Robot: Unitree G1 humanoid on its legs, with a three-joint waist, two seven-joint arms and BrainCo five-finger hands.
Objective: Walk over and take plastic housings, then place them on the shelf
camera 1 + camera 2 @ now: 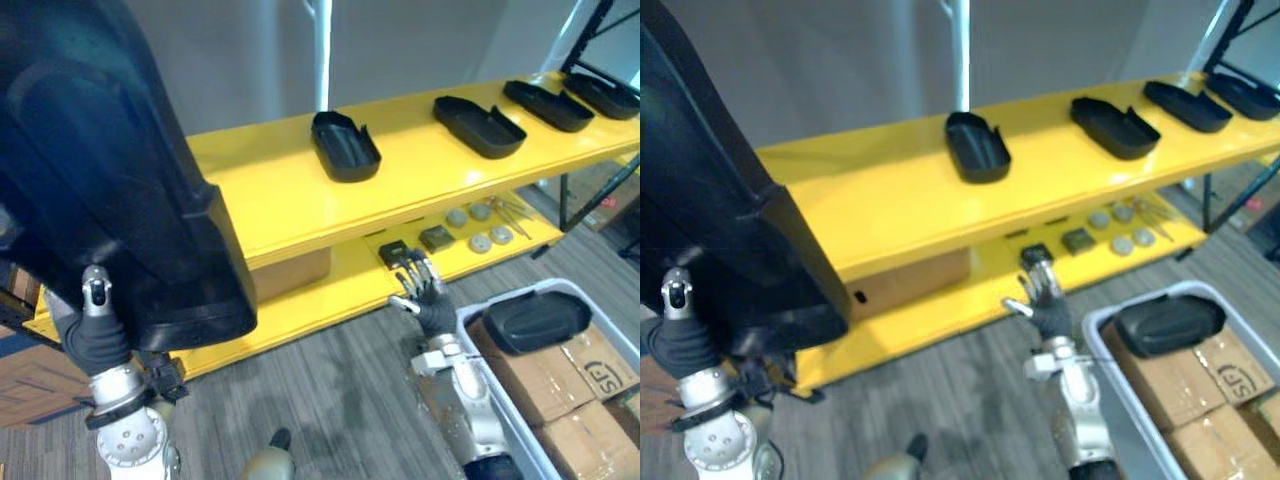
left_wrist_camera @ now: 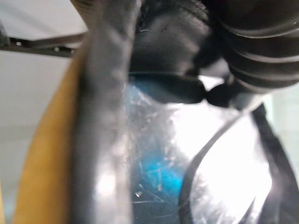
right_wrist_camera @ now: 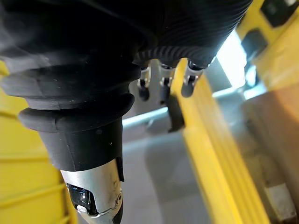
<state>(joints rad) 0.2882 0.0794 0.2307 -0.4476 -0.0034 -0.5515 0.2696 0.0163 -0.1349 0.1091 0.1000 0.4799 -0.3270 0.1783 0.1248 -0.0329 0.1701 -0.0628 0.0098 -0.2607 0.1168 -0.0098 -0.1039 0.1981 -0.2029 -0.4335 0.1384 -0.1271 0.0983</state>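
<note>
- We hold a large black plastic housing (image 1: 110, 170) raised at our left, close to the head camera, level with the left end of the yellow shelf (image 1: 270, 195).
- Our left hand (image 1: 96, 330) sits at the housing's lower edge with one digit upright against its outer wall. The other fingers are hidden behind the part, so we cannot tell how they grip.
- Our right hand (image 1: 420, 285) hangs free with its fingers straight and spread, holding nothing. It is just in front of the lower shelf board (image 1: 330, 290) and above the grey plank floor (image 1: 340, 390).
- Four more black housings lie in a spaced row on the top board: first housing (image 1: 345, 145), second housing (image 1: 480, 125), third housing (image 1: 548, 105) and fourth housing (image 1: 605, 95).
- Another housing, the spare housing (image 1: 535, 320), rests on cardboard boxes (image 1: 590, 370) inside a pale bin (image 1: 462, 318) just beside our right arm.
- The lower board carries round discs (image 1: 480, 228), small dark blocks (image 1: 436, 237) and a brown carton (image 1: 290, 275).
</note>
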